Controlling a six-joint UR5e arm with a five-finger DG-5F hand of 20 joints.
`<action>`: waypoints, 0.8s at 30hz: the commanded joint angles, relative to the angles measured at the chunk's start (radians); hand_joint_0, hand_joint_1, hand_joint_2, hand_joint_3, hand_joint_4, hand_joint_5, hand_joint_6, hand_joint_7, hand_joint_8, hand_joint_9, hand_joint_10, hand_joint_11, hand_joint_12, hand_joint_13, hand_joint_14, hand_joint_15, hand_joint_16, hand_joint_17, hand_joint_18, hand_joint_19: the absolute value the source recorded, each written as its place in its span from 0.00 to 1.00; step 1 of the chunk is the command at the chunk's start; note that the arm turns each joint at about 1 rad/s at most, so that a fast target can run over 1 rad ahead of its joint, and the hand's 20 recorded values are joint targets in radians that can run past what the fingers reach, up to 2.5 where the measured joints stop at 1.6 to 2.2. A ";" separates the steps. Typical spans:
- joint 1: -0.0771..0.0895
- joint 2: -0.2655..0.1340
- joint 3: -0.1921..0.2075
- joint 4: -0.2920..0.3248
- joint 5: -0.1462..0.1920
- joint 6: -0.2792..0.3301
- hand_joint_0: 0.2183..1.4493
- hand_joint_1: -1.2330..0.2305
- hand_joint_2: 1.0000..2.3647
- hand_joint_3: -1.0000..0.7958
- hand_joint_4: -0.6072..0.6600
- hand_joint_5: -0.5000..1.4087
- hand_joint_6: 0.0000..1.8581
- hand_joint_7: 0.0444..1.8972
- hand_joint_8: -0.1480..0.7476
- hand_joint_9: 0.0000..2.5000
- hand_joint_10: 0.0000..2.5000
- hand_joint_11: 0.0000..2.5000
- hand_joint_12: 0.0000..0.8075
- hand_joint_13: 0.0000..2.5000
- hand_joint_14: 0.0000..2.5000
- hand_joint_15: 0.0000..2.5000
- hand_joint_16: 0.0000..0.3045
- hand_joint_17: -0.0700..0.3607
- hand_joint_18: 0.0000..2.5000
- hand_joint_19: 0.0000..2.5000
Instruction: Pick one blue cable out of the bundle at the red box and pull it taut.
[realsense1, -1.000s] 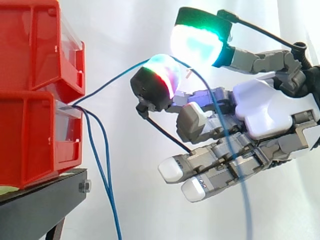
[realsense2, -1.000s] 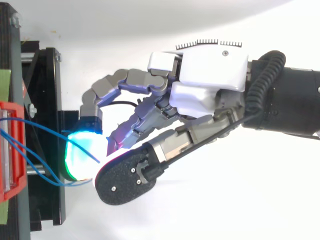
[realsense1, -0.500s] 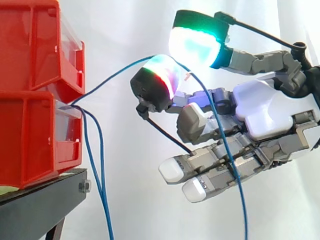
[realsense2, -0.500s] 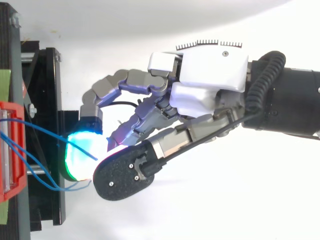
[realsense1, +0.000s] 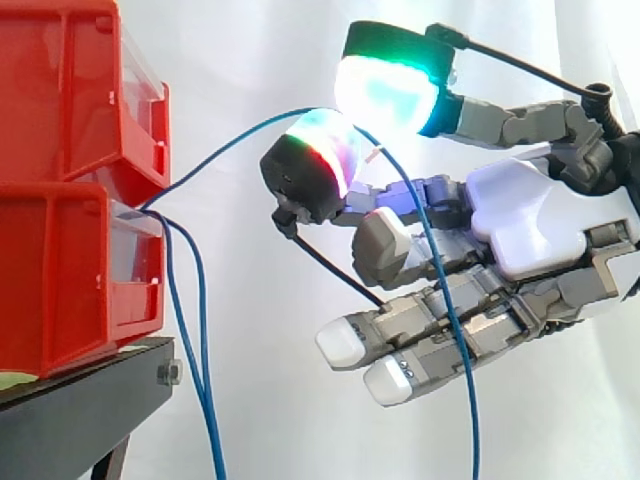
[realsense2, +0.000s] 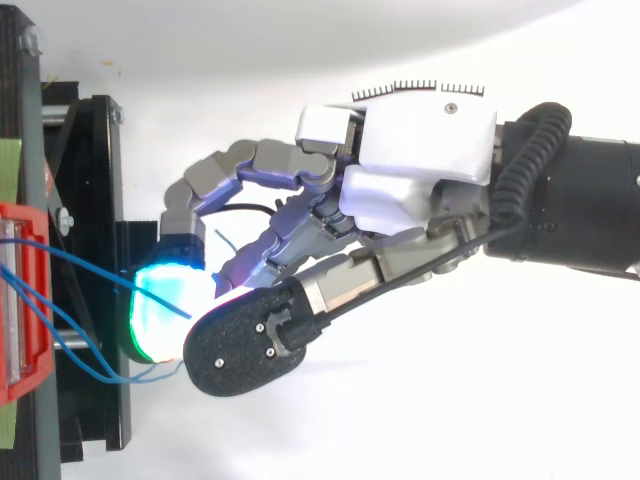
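One blue cable (realsense1: 225, 148) leaves the lower red box (realsense1: 70, 280) and rises to the right. It arches over a glowing fingertip (realsense1: 320, 150), then hangs slack in front of my hand (realsense1: 540, 220). A second glowing pad (realsense1: 390, 85) sits just above and against it, so the cable is pinched between the two. In the top view the cable (realsense2: 90, 265) ends between the cyan pad (realsense2: 160, 310) and the black back of the thumb tip (realsense2: 240, 345). My other fingers stretch out lower down, holding nothing. Two more blue cables (realsense1: 200, 330) droop from the box.
A second red bin (realsense1: 70, 90) is stacked on the lower one, both on a black stand (realsense1: 80, 410) at the left. A white curtain hangs behind. The arm enters from the right.
The thumb tip has slid left against the cyan pad. The hanging end of the cable has swung left across my hand, and the arch over the fingertip stands slightly higher.
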 joint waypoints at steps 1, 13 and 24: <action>0.000 0.000 0.000 0.000 0.000 0.000 0.26 0.49 0.00 0.32 0.32 0.17 0.49 0.48 0.49 0.34 0.00 0.41 0.47 0.21 0.00 0.15 0.17 0.43 0.16 0.11; 0.000 -0.001 0.000 0.000 0.000 0.000 0.24 0.50 0.00 0.28 0.34 0.17 0.48 0.48 0.49 0.35 0.00 0.41 0.48 0.23 0.01 0.15 0.17 0.44 0.17 0.11; 0.002 0.000 0.000 0.000 0.001 0.000 0.23 0.54 0.00 0.28 0.35 0.18 0.47 0.48 0.50 0.36 0.00 0.40 0.49 0.23 0.01 0.15 0.17 0.44 0.18 0.11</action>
